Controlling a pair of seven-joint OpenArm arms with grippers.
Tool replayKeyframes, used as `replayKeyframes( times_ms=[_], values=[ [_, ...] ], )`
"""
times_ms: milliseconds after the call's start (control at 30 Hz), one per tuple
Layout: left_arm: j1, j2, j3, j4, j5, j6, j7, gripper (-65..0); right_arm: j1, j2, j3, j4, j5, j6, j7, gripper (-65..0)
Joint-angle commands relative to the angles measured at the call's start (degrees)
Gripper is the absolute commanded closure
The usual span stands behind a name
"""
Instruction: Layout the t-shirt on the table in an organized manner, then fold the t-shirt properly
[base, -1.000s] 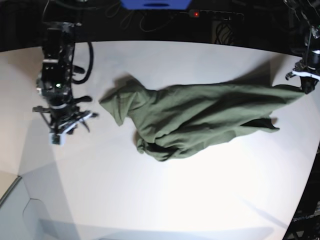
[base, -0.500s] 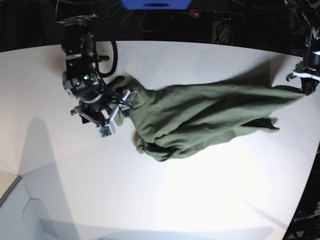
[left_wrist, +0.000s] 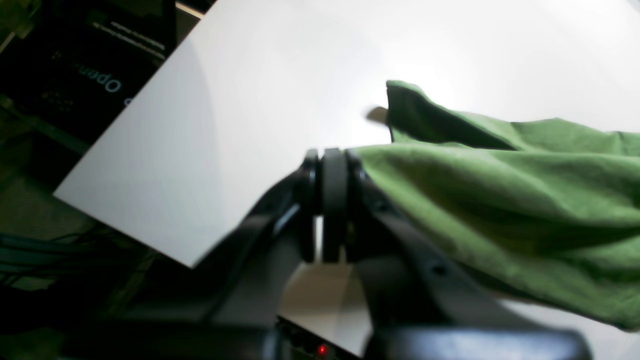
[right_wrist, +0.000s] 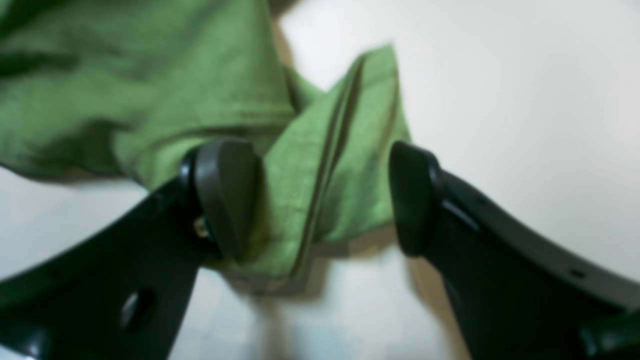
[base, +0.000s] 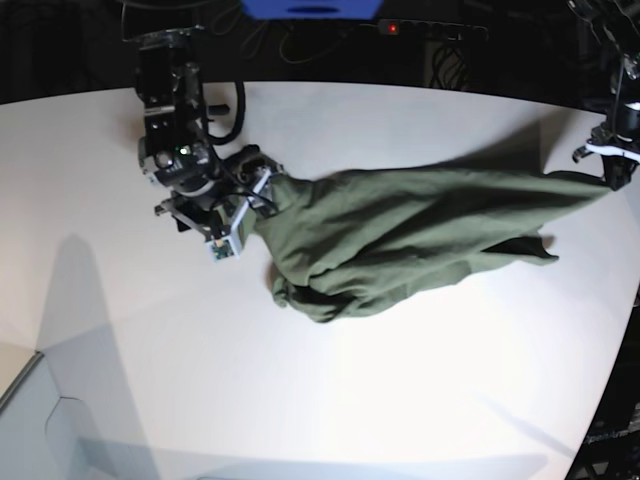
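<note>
R gripper (right_wrist: 325, 200) moved onto t-shirt (base: 400, 240) edge (jaws apart); L pinches it.

The base view looks down from high above the table (base: 330, 400), taking in most of the tabletop, both arms and the whole t-shirt (base: 400, 240). The left wrist view sits close behind the left gripper (left_wrist: 334, 165), facing along it across a tabletop corner. The right wrist view looks steeply down between the right gripper's (right_wrist: 325, 195) spread jaws, very near the cloth. All three views share the t-shirt.
</note>
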Motion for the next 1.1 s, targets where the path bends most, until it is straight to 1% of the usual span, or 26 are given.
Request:
replayKeyframes(
  times_ms=[0, 100, 133, 233, 267, 400, 533, 633, 700, 800, 867, 933, 1000, 1067],
  values=[
    [-0.1, -0.8, -0.3, 0.9, -0.3, -0.2, -1.3, -0.5, 0.7, -0.1, -0.5, 0.2, 0.4, 0.5, 1.2, -35.9],
    [-0.1, -0.8, -0.3, 0.9, -0.3, -0.2, -1.3, -0.5, 0.6, -0.1, -1.2, -0.2, 0.4, 0.5, 1.2, -25.2],
    [-0.1, -0.8, -0.3, 0.9, -0.3, -0.2, -1.3, -0.5, 0.6, -0.1, -1.7, -0.1, 0.4, 0.5, 1.2, -20.2],
    [-0.1, -0.8, -0.3, 0.9, -0.3, -0.2, -1.3, -0.5, 0.6, -0.1, -1.5, 1.0, 0.4, 1.9, 1.0, -3.7],
    [-0.2, -0.8, -0.3, 0.9, -0.3, -0.2, -1.3, -0.5, 0.6, -0.1, -1.4, 1.8, 0.4, 2.0, 1.0, 0.0],
    [-0.3, -0.8, -0.3, 1.0, -0.8, -0.2, -1.3, -0.5, 0.6, 0.2, -1.4, 8.4, 0.4, 2.0, 1.3, 0.0],
    [-4.3, -1.0, -0.3, 1.0, -0.8, -0.2, -1.3, -0.5, 1.6, 2.6, -1.2, 16.5, 0.4, 2.0, 1.3, 0.0],
    [-8.2, -1.9, 1.2, 1.0, -0.3, -0.2, -1.3, -0.5, 4.8, 3.5, 1.6, 18.9, 0.3, 2.0, 1.0, 0.0],
    [-11.7, -3.9, 2.9, 1.0, -0.3, 0.0, -1.3, -0.5, 8.0, 3.5, 4.6, 18.9, 0.3, 2.0, 0.9, 0.0],
    [-18.0, -5.7, 7.1, 0.9, -0.3, 0.3, -0.1, -0.5, 13.4, 3.6, 8.4, 18.5, 0.3, 2.0, 0.9, 0.0],
    [-23.9, -6.9, 9.6, 0.9, -0.2, 0.4, 3.5, -0.5, 18.2, 4.6, 9.6, 17.6, 0.3, 2.0, 0.9, 0.0],
    [-30.7, -7.0, 11.6, 0.5, -0.1, 0.4, 7.2, -0.5, 23.0, 5.7, 9.9, 16.0, 0.3, 2.3, 0.8, 0.0],
    [-37.8, -6.9, 13.5, -1.8, 0.5, 0.4, 10.2, -0.5, 28.9, 6.5, 10.0, 13.3, 0.3, 4.3, 0.8, 0.0],
    [-46.0, -6.8, 16.8, -5.1, 2.5, 0.4, 12.0, -0.5, 35.6, 6.8, 10.0, 9.0, 0.3, 7.3, 0.8, 0.0]
  ],
)
